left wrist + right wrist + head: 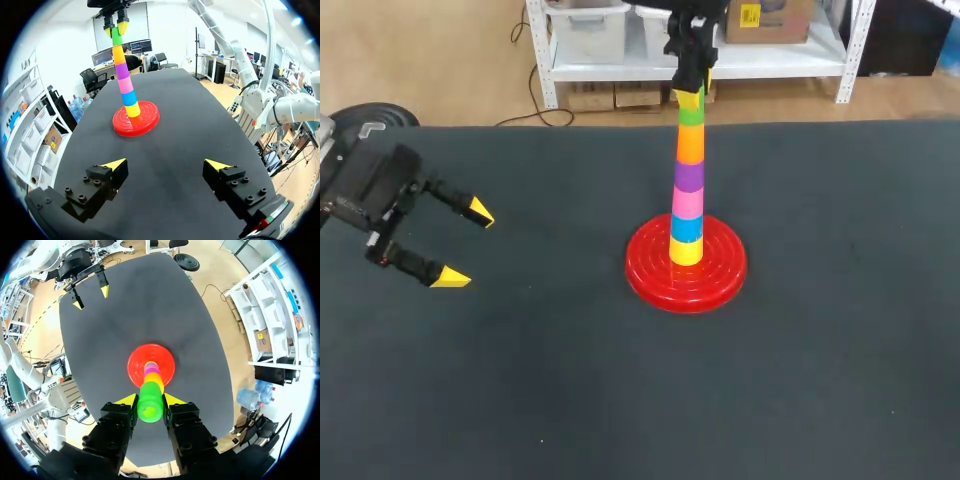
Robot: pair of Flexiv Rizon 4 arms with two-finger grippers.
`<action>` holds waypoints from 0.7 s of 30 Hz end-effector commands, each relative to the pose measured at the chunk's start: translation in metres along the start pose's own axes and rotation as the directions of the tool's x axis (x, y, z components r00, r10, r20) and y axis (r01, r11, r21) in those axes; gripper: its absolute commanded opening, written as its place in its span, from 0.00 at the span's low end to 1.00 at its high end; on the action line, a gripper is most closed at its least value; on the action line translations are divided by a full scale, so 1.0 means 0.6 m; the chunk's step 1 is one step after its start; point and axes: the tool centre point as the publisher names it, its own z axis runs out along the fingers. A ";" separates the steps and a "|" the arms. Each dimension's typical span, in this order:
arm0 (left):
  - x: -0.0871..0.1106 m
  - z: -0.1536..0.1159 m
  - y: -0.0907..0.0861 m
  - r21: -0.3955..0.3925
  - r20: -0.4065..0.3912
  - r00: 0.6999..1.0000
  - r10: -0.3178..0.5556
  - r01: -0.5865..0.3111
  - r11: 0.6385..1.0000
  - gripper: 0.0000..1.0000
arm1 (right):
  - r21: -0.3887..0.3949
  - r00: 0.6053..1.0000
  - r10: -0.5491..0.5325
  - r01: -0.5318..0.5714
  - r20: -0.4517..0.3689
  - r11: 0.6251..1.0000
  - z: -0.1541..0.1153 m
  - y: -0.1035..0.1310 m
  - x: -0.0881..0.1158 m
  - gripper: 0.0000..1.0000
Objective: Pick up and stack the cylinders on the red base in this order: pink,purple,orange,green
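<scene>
Judging from the table [520,380] down, the job looks approx. done. The red base [650,275] sits mid-table, a bit right of centre, w/ one tall column [124,80] standing on its middle.

Bottom to top the column goes:
- a yellow cylinder [686,252]
- a blue cylinder [687,228]
- the four I was asked for: pink cylinder [688,203], purple cylinder [689,177], orange cylinder [691,145], green cylinder [691,115]

So the order is correct. Green is the top piece and touches the orange one under it. Whether it's pushed fully home I can't tell. Left to do, imo: let go of green and lift clear w/o knocking the column over.

Poses, big arm first. My right arm hangs over the far side of the table, wrist directly above the column and pointing straight down at the base. The right gripper [150,401] is clamped on the green cylinder, w/ one yellow tip pressed against each side of it.

My left arm is parked at the left side, well apart from the base. The left gripper [464,245] hovers low over the table and points right, toward the column. Its fingers are spread wide w/ nothing between them.
</scene>
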 end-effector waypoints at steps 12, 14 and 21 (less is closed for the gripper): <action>0.002 0.000 0.000 -0.001 0.001 1.000 0.002 -0.002 1.000 1.00 | -0.044 1.000 0.002 -0.002 -0.017 0.999 0.021 -0.011 0.000 0.00; 0.002 0.000 0.000 -0.001 0.001 1.000 0.002 -0.002 1.000 1.00 | -0.048 1.000 0.002 -0.003 -0.018 0.999 0.025 -0.012 0.000 0.00; 0.002 0.000 0.000 -0.001 0.001 1.000 0.002 -0.002 1.000 1.00 | -0.050 1.000 0.005 -0.007 -0.023 0.999 0.024 -0.015 0.003 0.00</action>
